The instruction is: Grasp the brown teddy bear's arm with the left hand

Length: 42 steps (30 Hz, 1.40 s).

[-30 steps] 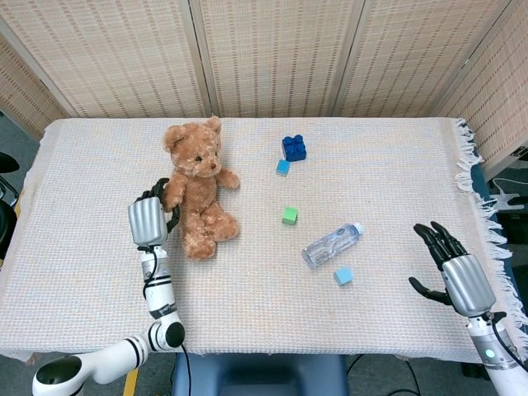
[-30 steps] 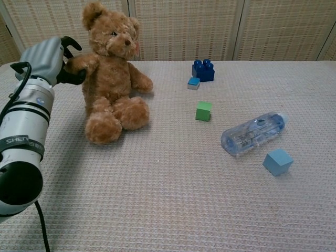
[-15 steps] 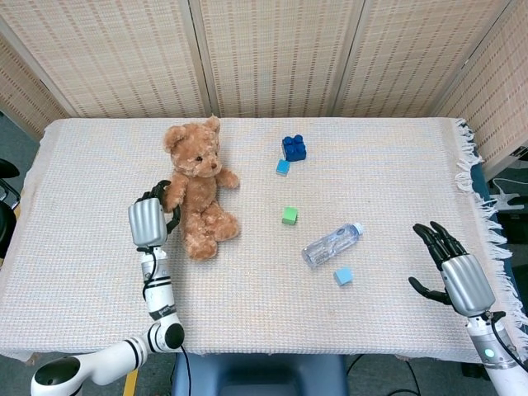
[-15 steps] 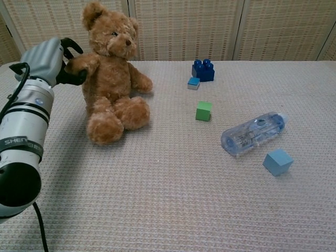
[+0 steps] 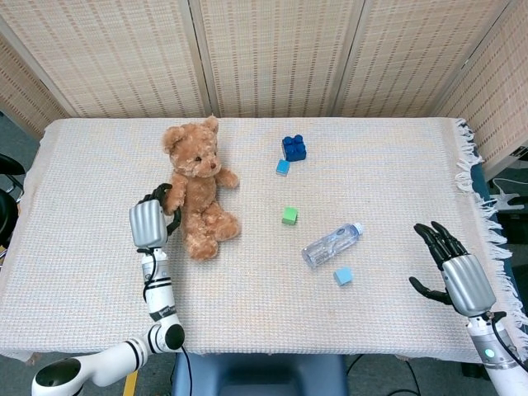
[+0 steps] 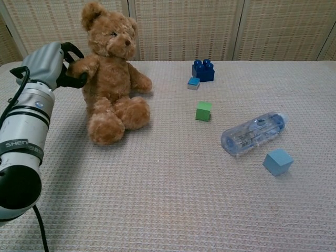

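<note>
A brown teddy bear sits upright on the cloth at the left of the table. My left hand is beside it, and its dark fingers curl around the bear's near arm, gripping it. My right hand hovers at the table's right edge with its fingers spread and nothing in it; the chest view does not show it.
On the cloth lie a clear plastic bottle, a green cube, a light blue cube, a dark blue brick and a small blue block. Woven screens stand behind the table.
My left hand has shifted slightly toward me with the bear's arm in it, and the bear has leaned a little. The right hand has not moved.
</note>
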Motion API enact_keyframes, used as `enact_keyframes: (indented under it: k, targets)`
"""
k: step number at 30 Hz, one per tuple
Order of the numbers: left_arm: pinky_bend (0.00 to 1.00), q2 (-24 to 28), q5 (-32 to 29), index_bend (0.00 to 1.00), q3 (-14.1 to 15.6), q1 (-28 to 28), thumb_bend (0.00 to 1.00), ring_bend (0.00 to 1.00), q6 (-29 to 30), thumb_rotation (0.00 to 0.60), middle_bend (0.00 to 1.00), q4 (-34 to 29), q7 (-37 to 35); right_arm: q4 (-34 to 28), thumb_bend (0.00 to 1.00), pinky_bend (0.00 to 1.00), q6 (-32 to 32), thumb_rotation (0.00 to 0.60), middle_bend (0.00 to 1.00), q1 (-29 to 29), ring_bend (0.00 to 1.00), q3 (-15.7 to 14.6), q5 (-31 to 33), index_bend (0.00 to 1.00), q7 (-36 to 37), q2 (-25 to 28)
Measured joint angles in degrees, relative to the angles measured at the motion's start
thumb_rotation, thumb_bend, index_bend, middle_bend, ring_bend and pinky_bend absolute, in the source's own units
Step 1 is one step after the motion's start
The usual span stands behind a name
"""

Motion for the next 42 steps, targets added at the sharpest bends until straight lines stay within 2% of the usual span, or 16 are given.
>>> enact_keyframes:
  k: [5, 11, 19, 27, 28, 30, 34, 37, 42]
  targets:
    - [0.57, -0.4, 0.9, 0.32, 0.4, 0.0, 0.43, 0.46, 0.3, 0.600, 0.48, 1.3, -1.3, 0.1, 0.12, 0.18, 0.3, 0.600, 0.08, -0.2, 0.00, 0.2, 0.1, 0.00, -0.2, -0.1]
    - [0.57, 0.4, -0.6, 0.33, 0.7, 0.8, 0.43, 0.46, -2.2, 0.600, 0.50, -0.5, 0.5, -0.2, 0.12, 0.18, -0.3, 0.600, 0.08, -0.1, 0.00, 0.0, 0.3, 0.00, -0.5, 0.1]
    - [0.57, 0.9, 1.7, 0.32, 0.7, 0.7, 0.43, 0.46, 0.3, 0.600, 0.48, -1.0, -1.2, -0.2, 0.12, 0.18, -0.2, 0.600, 0.08, -0.2, 0.00, 0.2, 0.4, 0.00, -0.5, 0.0]
    - [0.57, 1.6, 0.5, 0.32, 1.4, 1.5, 0.43, 0.46, -2.0, 0.600, 0.48, -1.4, 0.0, -0.3, 0.12, 0.18, 0.0, 0.600, 0.08, -0.3, 0.00, 0.2, 0.4, 0.00, -0.3, 0.2]
    - [0.57, 1.8, 0.7, 0.31, 1.6, 1.6, 0.43, 0.45, -2.1, 0.600, 0.46, -1.5, -0.3, -0.3, 0.12, 0.18, -0.1, 0.600, 0.08, -0.3, 0.00, 0.3, 0.5, 0.00, -0.3, 0.2]
    - [0.56, 2.7, 1.6, 0.24, 2.0, 1.8, 0.42, 0.40, -2.1, 0.600, 0.37, -2.2, -1.1, -0.2, 0.12, 0.18, -0.2, 0.600, 0.08, -0.3, 0.00, 0.3, 0.6, 0.00, -0.4, 0.1]
    - [0.46, 5.6, 3.2, 0.04, 3.3, 2.6, 0.41, 0.21, -2.6, 0.600, 0.14, -5.3, -2.0, -0.2, 0.12, 0.18, -0.5, 0.600, 0.08, -0.2, 0.00, 0.2, 0.5, 0.00, -0.6, 0.0]
    - [0.40, 9.2, 4.3, 0.00, 4.9, 3.6, 0.39, 0.09, -3.6, 0.600, 0.02, -9.5, -1.6, -0.3, 0.12, 0.18, -0.7, 0.600, 0.08, -0.2, 0.00, 0.0, 0.3, 0.00, -0.6, 0.1]
    - [0.36, 18.8, 6.4, 0.00, 9.5, 6.5, 0.39, 0.02, -5.6, 0.600, 0.00, -18.8, 2.2, -0.3, 0.12, 0.18, -0.7, 0.600, 0.08, -0.2, 0.00, 0.1, 0.4, 0.00, -0.5, 0.2]
